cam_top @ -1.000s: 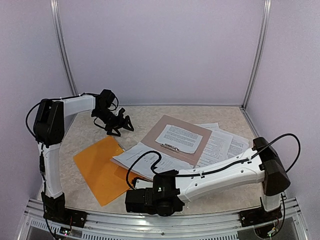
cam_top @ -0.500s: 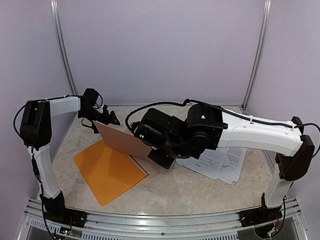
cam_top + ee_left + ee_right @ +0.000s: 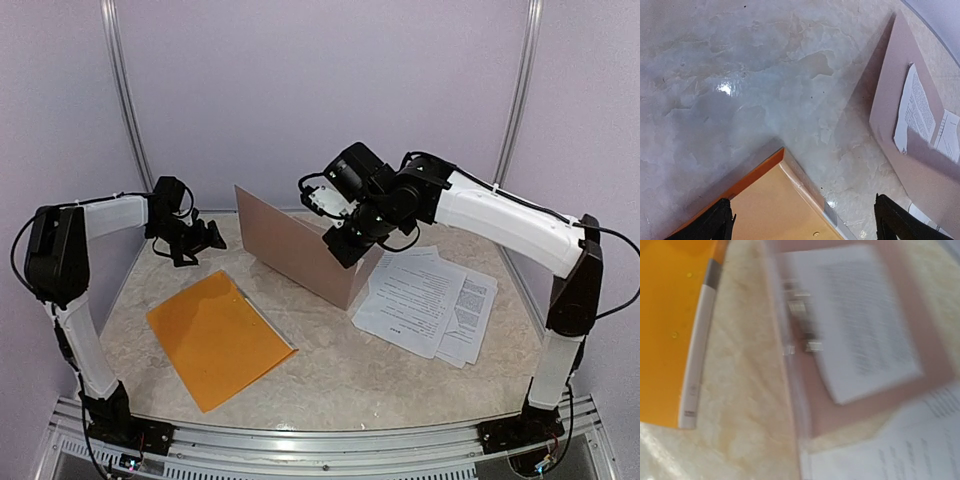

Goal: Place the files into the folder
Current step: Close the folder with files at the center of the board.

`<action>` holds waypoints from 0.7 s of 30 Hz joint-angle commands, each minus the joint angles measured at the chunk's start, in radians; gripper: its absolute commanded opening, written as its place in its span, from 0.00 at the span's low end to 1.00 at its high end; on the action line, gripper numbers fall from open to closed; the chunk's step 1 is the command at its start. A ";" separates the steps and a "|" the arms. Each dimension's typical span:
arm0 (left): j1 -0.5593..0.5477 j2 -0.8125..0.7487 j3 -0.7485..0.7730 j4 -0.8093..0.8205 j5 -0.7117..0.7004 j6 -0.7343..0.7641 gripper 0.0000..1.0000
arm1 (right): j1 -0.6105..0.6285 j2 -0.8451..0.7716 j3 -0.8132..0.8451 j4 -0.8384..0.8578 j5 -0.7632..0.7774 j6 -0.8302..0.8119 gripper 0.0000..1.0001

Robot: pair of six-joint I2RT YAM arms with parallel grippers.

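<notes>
The orange folder (image 3: 215, 335) lies flat and closed at the front left; its pale spine strip (image 3: 697, 350) shows in the right wrist view. The files (image 3: 425, 300) are printed white sheets spread on the table right of centre, also visible as files (image 3: 900, 450). My left gripper (image 3: 195, 243) hovers open beyond the folder's far corner (image 3: 785, 200), with nothing between its fingers. My right gripper (image 3: 345, 245) is shut at the upper right end of the brown clipboard (image 3: 295, 250), which stands tilted on one edge. The fingers are not visible in the blurred right wrist view.
One printed sheet (image 3: 865, 325) is clipped to the clipboard's face under its metal clip (image 3: 800, 325). Purple walls and metal posts (image 3: 125, 100) enclose the marbled table (image 3: 380, 380). The rail with both arm bases runs along the near edge.
The right arm swung from the near edge up over the middle, and the clipboard rose from flat onto its edge, uncovering the files. The left gripper drew back to the left.
</notes>
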 commanded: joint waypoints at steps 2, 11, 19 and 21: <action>0.008 -0.056 -0.030 0.011 -0.099 -0.014 0.96 | -0.068 0.114 0.101 0.048 -0.167 -0.066 0.00; 0.021 -0.090 -0.052 0.015 -0.117 -0.023 0.96 | -0.204 0.220 0.204 0.104 -0.377 -0.082 0.00; 0.019 -0.145 -0.112 0.050 -0.070 -0.048 0.96 | -0.209 0.225 0.214 0.226 -0.545 0.026 0.00; 0.018 -0.167 -0.129 0.056 -0.072 -0.051 0.96 | -0.199 0.206 0.171 0.290 -0.594 0.066 0.00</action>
